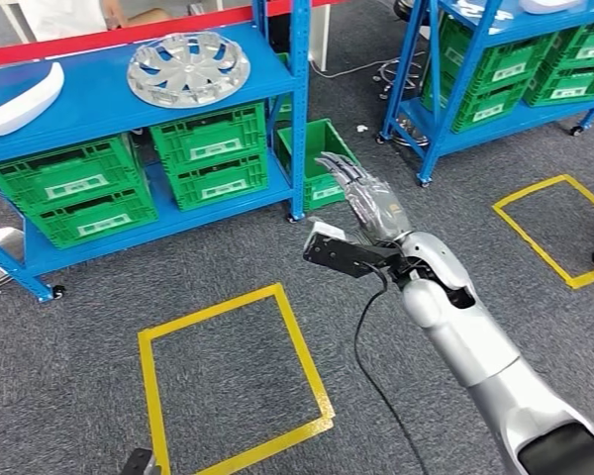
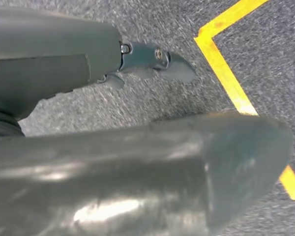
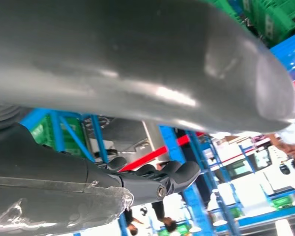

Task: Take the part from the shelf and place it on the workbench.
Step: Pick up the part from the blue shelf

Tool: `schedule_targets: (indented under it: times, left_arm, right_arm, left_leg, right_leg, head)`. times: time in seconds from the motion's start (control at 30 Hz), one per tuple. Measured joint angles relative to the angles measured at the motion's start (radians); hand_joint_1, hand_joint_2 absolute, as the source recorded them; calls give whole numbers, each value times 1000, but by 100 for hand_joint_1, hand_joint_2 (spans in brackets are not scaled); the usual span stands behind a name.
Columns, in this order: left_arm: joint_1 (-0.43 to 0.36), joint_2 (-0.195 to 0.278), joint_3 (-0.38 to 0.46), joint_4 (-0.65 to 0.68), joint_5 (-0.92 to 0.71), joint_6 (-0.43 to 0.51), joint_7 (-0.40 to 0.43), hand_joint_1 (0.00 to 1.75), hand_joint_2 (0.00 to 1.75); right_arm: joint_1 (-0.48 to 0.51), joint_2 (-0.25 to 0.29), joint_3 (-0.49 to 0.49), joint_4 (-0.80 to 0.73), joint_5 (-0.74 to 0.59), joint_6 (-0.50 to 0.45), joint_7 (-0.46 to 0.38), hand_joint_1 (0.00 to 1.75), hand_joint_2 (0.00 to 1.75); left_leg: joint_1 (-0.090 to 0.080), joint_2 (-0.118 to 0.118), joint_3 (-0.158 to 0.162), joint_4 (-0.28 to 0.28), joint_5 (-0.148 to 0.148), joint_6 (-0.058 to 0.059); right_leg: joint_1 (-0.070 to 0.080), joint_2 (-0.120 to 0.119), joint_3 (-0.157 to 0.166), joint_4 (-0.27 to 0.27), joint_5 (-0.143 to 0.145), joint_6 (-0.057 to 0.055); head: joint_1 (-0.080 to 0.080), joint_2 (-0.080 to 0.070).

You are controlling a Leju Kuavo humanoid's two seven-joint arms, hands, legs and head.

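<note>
The right arm (image 1: 473, 346) is glossy silver with dark joint seams, ending in a grey metallic right hand (image 1: 365, 203). A black cable (image 1: 368, 346) trails from a black wrist bracket (image 1: 346, 255). Small silver screws dot the dark fingers (image 3: 157, 179).

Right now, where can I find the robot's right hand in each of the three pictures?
Head view: the right hand is right of centre, fingers spread towards the blue shelf, holding nothing.
Right wrist view: the right hand comes in from the left edge, with dark fingers below the thick thumb.
Left wrist view: here is the left hand, over carpet and yellow tape.
Shared landmark: the blue shelf, in the head and right wrist views.
</note>
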Motion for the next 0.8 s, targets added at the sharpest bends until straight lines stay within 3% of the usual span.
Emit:
schedule_targets:
  times: [0.07,0.1,0.13,0.23,0.3,0.37,0.43,0.53,0.6,0.67,0.73,0.77,0.8]
  left_arm:
    - [0,-1,0,0,-7,-1,3,0,0]
    - [0,-1,1,0,-11,-3,5,0,0]
    - [0,-2,1,0,-15,-4,7,0,0]
    - [0,-5,2,0,-21,-9,13,0,0]
    - [0,-6,2,1,-28,-15,14,0,0]
    - [-1,-6,2,1,-38,-22,13,0,0]
    - [-2,-5,2,1,-45,-26,11,0,0]
    - [-3,-3,2,0,-52,-29,7,0,0]
    - [-3,-3,2,1,-54,-30,4,0,0]
    - [-4,-3,2,1,-55,-31,3,0,0]
    - [-6,-3,2,1,-55,-32,3,0,0]
    - [-6,-3,2,1,-55,-32,3,0,0]
    - [-5,-3,2,1,-56,-33,3,0,0]
  right_arm:
    - [-13,-2,16,-2,1,0,8,0,0]
    - [-21,-3,22,-2,-2,0,11,0,0]
    - [-29,-4,27,-2,-6,0,12,0,0]
    - [-50,-6,41,-1,-13,2,14,0,0]
    - [-62,-7,51,3,-14,5,14,0,0]
    - [-80,-7,61,14,-15,11,17,0,0]
    - [-97,-7,71,28,-16,15,21,0,0]
    - [-114,-7,81,46,-21,15,25,0,0]
    - [-122,-8,83,54,-29,14,28,0,0]
    - [-127,-8,84,63,-34,13,29,0,0]
    - [-126,-10,87,73,-36,13,29,0,0]
    - [-125,-12,88,79,-37,13,29,0,0]
    - [-124,-13,90,84,-38,13,29,0,0]
  left_leg:
    - [0,0,2,1,0,10]
    - [0,0,3,0,0,12]
    - [1,-1,4,-1,1,11]
    - [-4,-2,4,0,-2,17]
    - [-7,-2,4,0,-4,22]
    - [-10,-2,3,0,-4,25]
    - [-12,-2,3,1,-4,26]
    - [-16,-2,6,-8,-7,44]
    - [-12,1,22,-32,1,54]
    - [-8,5,35,-45,5,55]
    - [-6,7,40,-45,0,51]
    - [-5,6,43,-44,-3,47]
    - [-2,5,46,-42,-8,42]
  right_leg:
    - [-2,0,6,-8,1,8]
    - [-3,0,9,-10,2,7]
    - [-2,-1,10,-11,3,3]
    - [-1,-3,13,-16,4,-27]
    - [-2,-4,15,-17,5,-33]
    - [-5,-4,16,-19,7,-23]
    - [-8,-5,17,-23,7,-1]
    - [-13,-6,22,-41,9,34]
    - [-13,-8,12,-24,0,39]
    - [-12,-10,-46,85,-49,36]
    - [-13,-10,-130,230,-98,37]
    - [-14,-11,-156,265,-98,38]
    - [-15,-11,-161,259,-78,39]
  head:
    - [2,0]
    - [3,0]
    - [4,0]
    - [6,0]
    - [6,0]
    - [6,0]
    - [5,0]
    - [5,0]
    - [6,0]
    - [6,0]
    - [6,0]
    - [6,0]
    - [6,0]
